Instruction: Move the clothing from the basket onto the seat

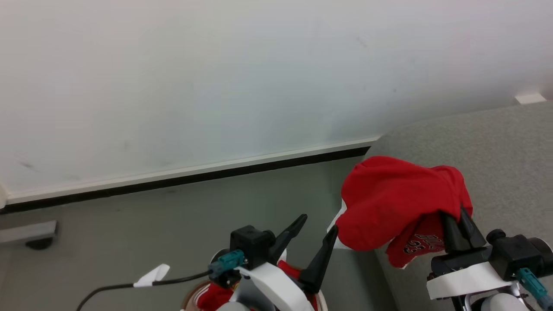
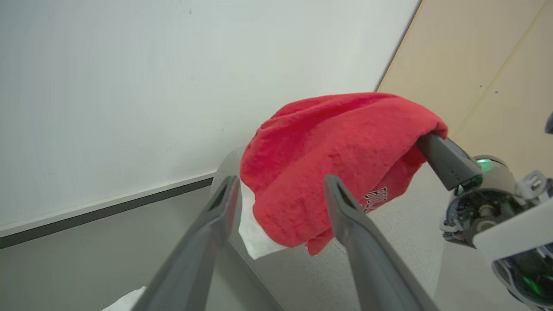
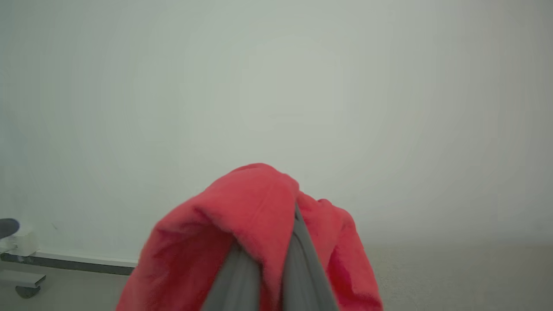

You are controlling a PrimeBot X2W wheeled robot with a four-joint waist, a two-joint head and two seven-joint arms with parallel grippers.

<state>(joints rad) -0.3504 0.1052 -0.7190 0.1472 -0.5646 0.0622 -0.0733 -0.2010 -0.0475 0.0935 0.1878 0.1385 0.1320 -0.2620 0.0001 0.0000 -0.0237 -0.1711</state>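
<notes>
Drooping soft crumpled red clothing (image 1: 389, 194)

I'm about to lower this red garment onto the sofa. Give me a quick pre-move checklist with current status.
1. Grip: right gripper shut on the red garment: ok.
2. Spare arm: left gripper open, holding nothing: ok.
3. Spare arm clear of the fabric: cannot tell; one fingertip sits close to the hem.
4. Garment fully over the seat: not ok; its left part looks to hang past the rounded edge.
5. Emptied basket: not ok; red clothing lies inside.
</notes>
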